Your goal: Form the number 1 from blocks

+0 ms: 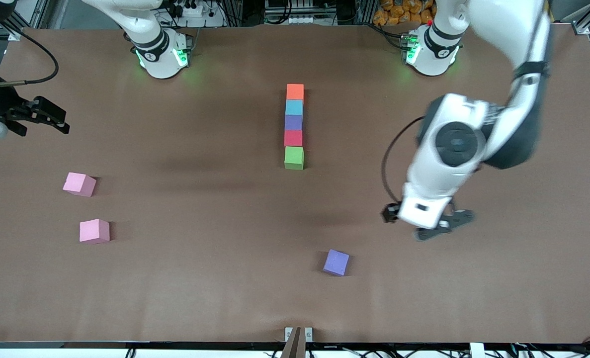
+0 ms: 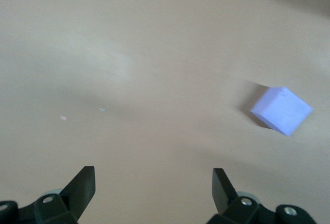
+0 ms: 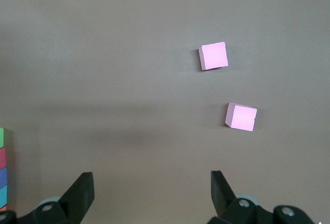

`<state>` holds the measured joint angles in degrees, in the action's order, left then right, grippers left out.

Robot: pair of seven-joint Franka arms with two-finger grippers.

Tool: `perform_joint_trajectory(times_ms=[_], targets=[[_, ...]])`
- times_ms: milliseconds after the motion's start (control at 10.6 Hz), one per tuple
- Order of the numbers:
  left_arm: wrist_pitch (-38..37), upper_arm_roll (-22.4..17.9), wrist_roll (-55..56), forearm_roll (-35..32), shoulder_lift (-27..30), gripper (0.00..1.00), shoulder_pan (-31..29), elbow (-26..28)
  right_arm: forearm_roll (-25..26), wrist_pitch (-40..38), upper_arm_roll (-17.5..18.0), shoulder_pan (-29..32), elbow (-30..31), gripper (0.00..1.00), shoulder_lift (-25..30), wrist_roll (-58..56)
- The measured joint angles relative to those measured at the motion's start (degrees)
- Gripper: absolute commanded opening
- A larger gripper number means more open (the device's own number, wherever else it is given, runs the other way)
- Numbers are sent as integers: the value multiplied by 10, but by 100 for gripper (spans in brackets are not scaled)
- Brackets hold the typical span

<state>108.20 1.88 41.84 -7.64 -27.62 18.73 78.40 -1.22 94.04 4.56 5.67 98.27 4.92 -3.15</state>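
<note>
Five blocks stand in one straight touching column in the middle of the table: orange [image 1: 295, 91] nearest the robot bases, then light blue [image 1: 294, 107], purple [image 1: 293, 122], red [image 1: 293, 137] and green [image 1: 294, 157]. Only a sliver of this column, with a part of all five blocks, shows at the edge of the right wrist view. My left gripper [image 1: 445, 226] [image 2: 153, 183] hangs open and empty over bare table toward the left arm's end. My right gripper [image 1: 62, 123] [image 3: 152, 185] waits open and empty over the right arm's end of the table.
A loose lavender cube [image 1: 336, 262] [image 2: 282, 109] lies tilted, nearer the front camera than the column. Two pink cubes [image 1: 79, 184] [image 1: 94, 230] sit toward the right arm's end, and the right wrist view shows both pink cubes [image 3: 213, 55] [image 3: 241, 116].
</note>
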Motion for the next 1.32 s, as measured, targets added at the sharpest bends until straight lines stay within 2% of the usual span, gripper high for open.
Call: perform_joint_trajectory(times_ms=[283, 471, 754, 943, 1131, 1320], targets=[[-58, 1, -79, 2, 46, 100, -65, 5, 0, 1, 0, 0, 0, 100, 0, 0], [-65, 4, -128, 8, 93, 100, -89, 40, -1, 1, 1, 0, 0, 100, 0, 0], [-108, 35, -229, 48, 192, 100, -142, 100, -1, -1, 3, 0, 0, 100, 2, 0], [-135, 59, -293, 49, 245, 100, -173, 111, -1, -3, 3, 0, 0, 100, 4, 0], [-138, 64, -326, 49, 276, 100, -182, 116, -1, -6, 3, 0, 0, 100, 6, 0], [-140, 68, -341, 49, 283, 100, -182, 116, -1, -8, 3, 0, 0, 100, 7, 0]])
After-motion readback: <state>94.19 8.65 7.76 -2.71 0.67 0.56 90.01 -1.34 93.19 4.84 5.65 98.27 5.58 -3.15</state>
